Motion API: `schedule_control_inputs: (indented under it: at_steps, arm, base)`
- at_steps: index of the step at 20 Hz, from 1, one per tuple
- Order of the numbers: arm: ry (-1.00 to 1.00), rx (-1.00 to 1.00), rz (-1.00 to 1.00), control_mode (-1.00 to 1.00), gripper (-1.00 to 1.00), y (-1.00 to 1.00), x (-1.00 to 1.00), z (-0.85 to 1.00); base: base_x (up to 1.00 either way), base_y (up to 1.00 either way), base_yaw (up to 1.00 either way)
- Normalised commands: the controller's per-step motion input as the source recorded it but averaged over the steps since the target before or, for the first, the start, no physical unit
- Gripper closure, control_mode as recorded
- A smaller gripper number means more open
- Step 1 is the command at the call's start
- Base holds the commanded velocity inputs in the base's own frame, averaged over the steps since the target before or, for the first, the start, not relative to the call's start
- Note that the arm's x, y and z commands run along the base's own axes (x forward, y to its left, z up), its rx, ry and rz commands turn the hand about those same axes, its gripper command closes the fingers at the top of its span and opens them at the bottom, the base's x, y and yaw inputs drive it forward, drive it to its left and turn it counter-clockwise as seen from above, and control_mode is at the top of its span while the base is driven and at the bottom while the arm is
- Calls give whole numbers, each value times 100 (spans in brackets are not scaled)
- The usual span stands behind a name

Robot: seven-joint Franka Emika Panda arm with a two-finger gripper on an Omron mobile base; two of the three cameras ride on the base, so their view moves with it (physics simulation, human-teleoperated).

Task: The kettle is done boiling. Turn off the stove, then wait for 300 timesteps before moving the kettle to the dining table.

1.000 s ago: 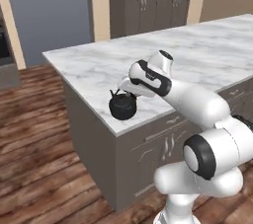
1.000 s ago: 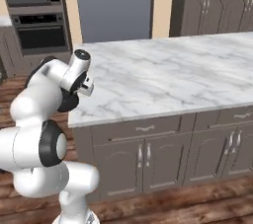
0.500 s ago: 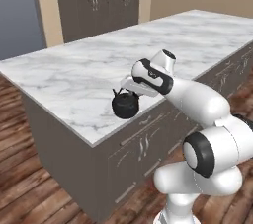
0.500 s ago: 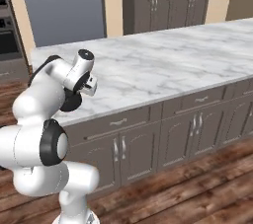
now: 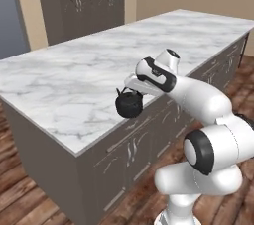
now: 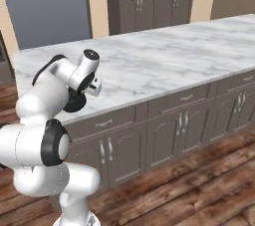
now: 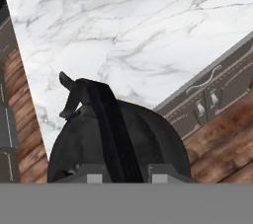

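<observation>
Black, small, squat round kettle (image 5: 129, 104) with thin arched handle and short spout: hanging from the tool (image 5: 135, 85) at the near edge of the long white-grey marble-topped bench (image 5: 89, 70), partly over the marble and partly out past the edge; whether touching the top or clear of it, impossible to tell. Spout pointing left in the left base view. In the right base view, kettle (image 6: 75, 101) showing as a dark round shape tucked behind the white forearm, just beside the bench (image 6: 164, 58) edge.

Two-finger tool: pinching the arched handle, seen in the hand view with the handle strap running up from between the two fingertips (image 7: 94, 177) and over the kettle (image 7: 148, 139) body; tool (image 7: 122, 178) sitting directly above the kettle.

Grey-brown panelled cabinet base with drawers and metal pulls (image 5: 129, 144): standing under the marble top, facing the robot.

Tall grey-brown cabinets (image 6: 149, 1): standing against the tan wall beyond the bench.

Brown wooden plank floor (image 6: 199, 190): lying in front of the cabinet base.
</observation>
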Motion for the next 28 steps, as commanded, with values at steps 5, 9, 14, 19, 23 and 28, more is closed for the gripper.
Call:
schedule_control_inputs:
  at_steps: [5, 9, 14, 19, 23, 28]
  arm:
    - [0, 0, 0, 100, 100, 0, 0, 0]
    - [0, 0, 0, 100, 100, 0, 0, 0]
    - [0, 0, 0, 100, 100, 0, 0, 0]
    - [0, 0, 0, 100, 100, 0, 0, 0]
    - [0, 0, 0, 100, 100, 0, 0, 0]
    - [0, 0, 0, 100, 100, 0, 0, 0]
  base:
    - [4, -61, -7]
    - [10, -64, -6]
    - [17, -65, -5]
    - [19, -65, -5]
    - [17, -68, -6]
    - [18, -71, -5]
